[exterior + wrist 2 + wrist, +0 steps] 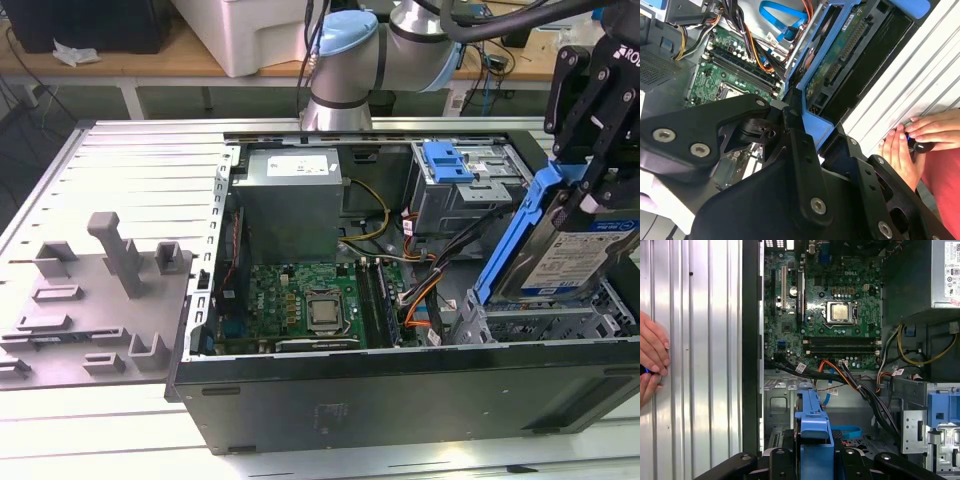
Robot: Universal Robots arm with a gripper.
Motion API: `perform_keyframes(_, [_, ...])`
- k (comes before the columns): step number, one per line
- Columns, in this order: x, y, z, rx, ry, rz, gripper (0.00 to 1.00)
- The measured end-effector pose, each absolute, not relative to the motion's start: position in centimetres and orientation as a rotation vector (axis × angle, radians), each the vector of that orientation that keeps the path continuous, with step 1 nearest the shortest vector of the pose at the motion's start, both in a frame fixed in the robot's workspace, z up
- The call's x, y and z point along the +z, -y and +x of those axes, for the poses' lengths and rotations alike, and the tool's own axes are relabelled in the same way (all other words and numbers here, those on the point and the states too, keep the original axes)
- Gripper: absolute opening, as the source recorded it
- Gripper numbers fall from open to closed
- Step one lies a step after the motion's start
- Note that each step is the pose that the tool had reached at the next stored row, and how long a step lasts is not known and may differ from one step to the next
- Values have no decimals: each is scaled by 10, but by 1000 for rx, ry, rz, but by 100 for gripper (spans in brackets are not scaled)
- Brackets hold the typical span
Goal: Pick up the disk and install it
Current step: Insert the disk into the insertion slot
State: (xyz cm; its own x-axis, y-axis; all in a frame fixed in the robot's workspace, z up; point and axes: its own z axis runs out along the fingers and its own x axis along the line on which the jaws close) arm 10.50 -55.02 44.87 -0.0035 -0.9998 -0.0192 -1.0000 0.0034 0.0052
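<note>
Blue-framed, the disk [580,255] hangs tilted over the drive cage [530,322] at the exterior view's right, my gripper [578,190] clamped on its upper edge, and in both wrist views my fingers [796,145] pinch that blue edge above the open case [751,340].

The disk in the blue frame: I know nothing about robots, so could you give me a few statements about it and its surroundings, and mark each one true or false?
1. The gripper is clamped on the disk. True.
2. The disk lies flat on the motherboard. False: it is held tilted at the metal drive cage, at the exterior view's right end of the case.
3. The case is closed up. False: its side is open, and the motherboard and cables show inside.
4. A person's hands rest on the ribbed metal surface beside the case. True.
</note>
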Motion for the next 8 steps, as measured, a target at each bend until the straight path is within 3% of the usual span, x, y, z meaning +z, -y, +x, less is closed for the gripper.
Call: perform_keyframes(8, [445, 550, 105, 28, -2218, -2210, 37])
